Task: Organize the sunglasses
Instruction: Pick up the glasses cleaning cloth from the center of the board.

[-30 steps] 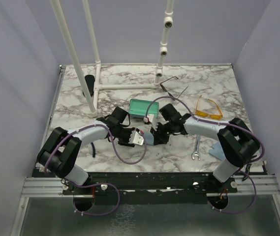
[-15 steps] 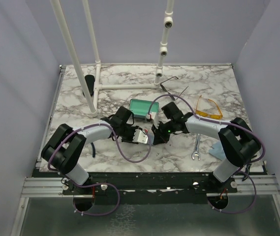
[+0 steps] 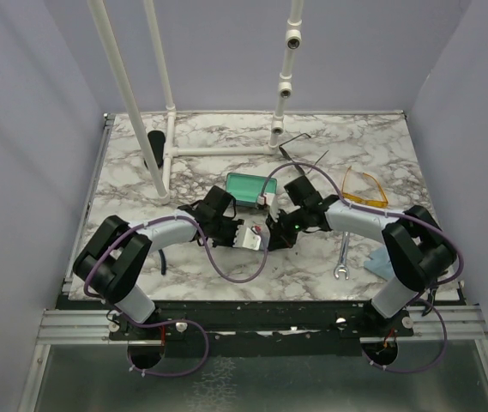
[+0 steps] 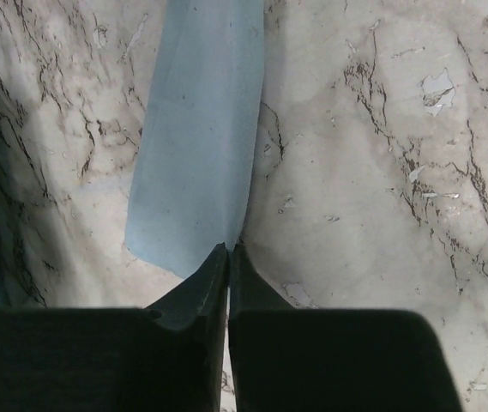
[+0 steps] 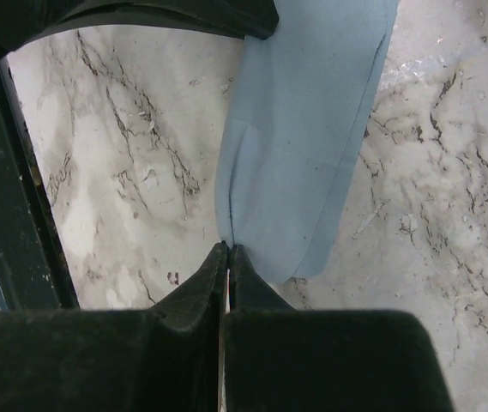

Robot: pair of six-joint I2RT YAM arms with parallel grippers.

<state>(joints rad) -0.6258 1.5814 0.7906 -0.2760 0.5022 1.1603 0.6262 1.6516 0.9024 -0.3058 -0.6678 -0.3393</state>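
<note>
1. While the left gripper (image 4: 228,249) and right gripper (image 5: 226,247) are both clenched on opposite ends of the pale blue cloth (image 4: 196,146), pull evenly and avoid tearing.
2. Sunglasses lie untouched, well apart from the claws: yellow pair (image 3: 364,201) to the right, wire pair (image 3: 293,142) behind.

The yellow-orange sunglasses (image 3: 362,200) lie unfolded on the right; the dark wire sunglasses (image 3: 293,142) lie farther back, apparently unfolded too.

We can read no words, numbers, brand marks or signs anywhere: the marbled desk (image 3: 364,146) and the pale blue soft case (image 4: 196,146) carry nothing legible. A small white patch with red specks (image 3: 249,239) near the desk's middle is too small for us to make out.
</note>
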